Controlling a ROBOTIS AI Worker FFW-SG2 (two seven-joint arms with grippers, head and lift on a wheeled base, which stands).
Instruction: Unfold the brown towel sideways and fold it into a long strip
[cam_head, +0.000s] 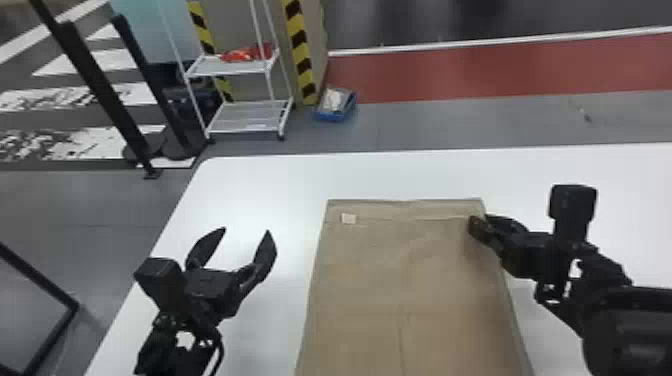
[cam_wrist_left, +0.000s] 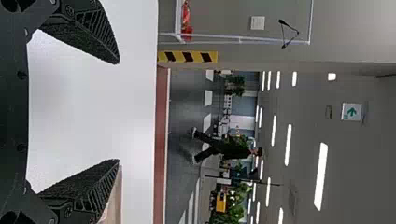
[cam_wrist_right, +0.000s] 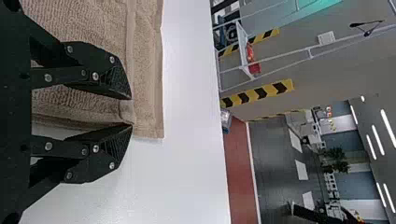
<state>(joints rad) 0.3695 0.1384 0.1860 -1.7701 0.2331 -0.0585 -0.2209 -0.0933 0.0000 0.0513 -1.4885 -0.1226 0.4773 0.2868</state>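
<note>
The brown towel (cam_head: 400, 280) lies flat, from the bottom middle of the head view up to its center and a bit right. It looks folded, with a strip of the under layer poking out past the top layer at the far end. The left pincer (cam_head: 247, 234) is at the lower left, wide open and empty, near the towel but not touching it. Higher up, on the right side of the frame, the right pincer (cam_wrist_right: 131, 111) has its fingers part open around the corner of the top layer.

I think this step is to peel that layer open. A good way is to pinch just the top layer, lift it a little, then swing it over slowly and low. Pull too fast and the corner may slip out, or the under layer may come along. The cloth is soft and may bunch up, so the left pincer could help by taking the other far corner, near the little white tag (cam_head: 348, 218). Past the towel, the white table (cam_head: 270, 175) has room for it, and the cart (cam_head: 245, 117) stands farther off at the upper left
</note>
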